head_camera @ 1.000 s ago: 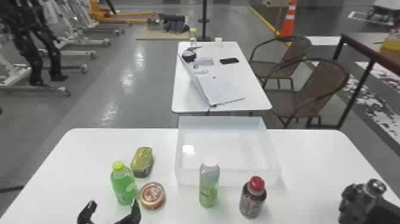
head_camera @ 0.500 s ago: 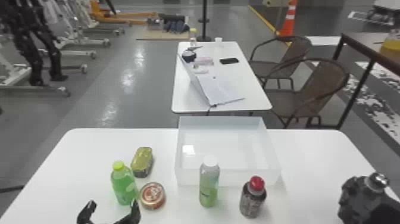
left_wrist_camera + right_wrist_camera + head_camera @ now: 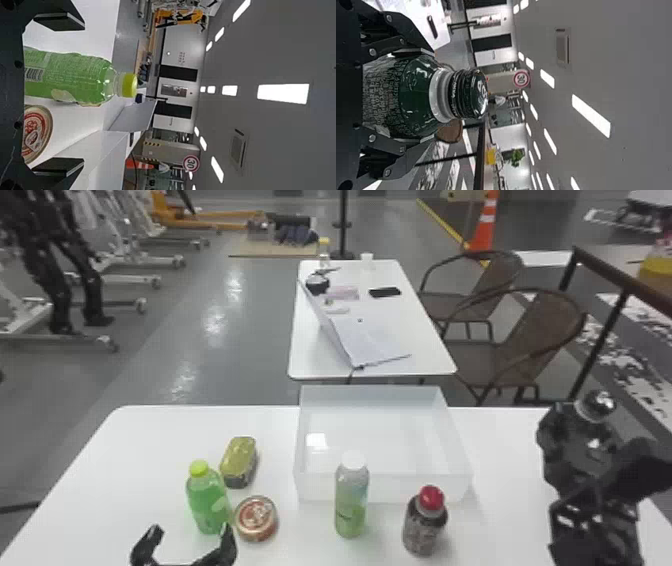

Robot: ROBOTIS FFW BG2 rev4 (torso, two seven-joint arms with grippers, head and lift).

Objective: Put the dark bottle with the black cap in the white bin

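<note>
At the right of the head view, my right gripper stands over the table's right side, right of the white bin, with the dark bottle in its grip. In the right wrist view that right gripper is shut on the body of the dark bottle, one finger on each side, its black cap beyond the fingertips. Near the front edge, the left gripper is parked and open. The left wrist view has the left gripper with a green bottle past its spread fingers.
A green bottle, a round can and a yellow-topped tin stand left of the bin. Before its front wall are a white-capped bottle and a red-capped bottle. A second table lies beyond.
My right gripper has risen and moved forward and a little to the left, carrying the dark bottle with it. The left gripper has stayed still.
</note>
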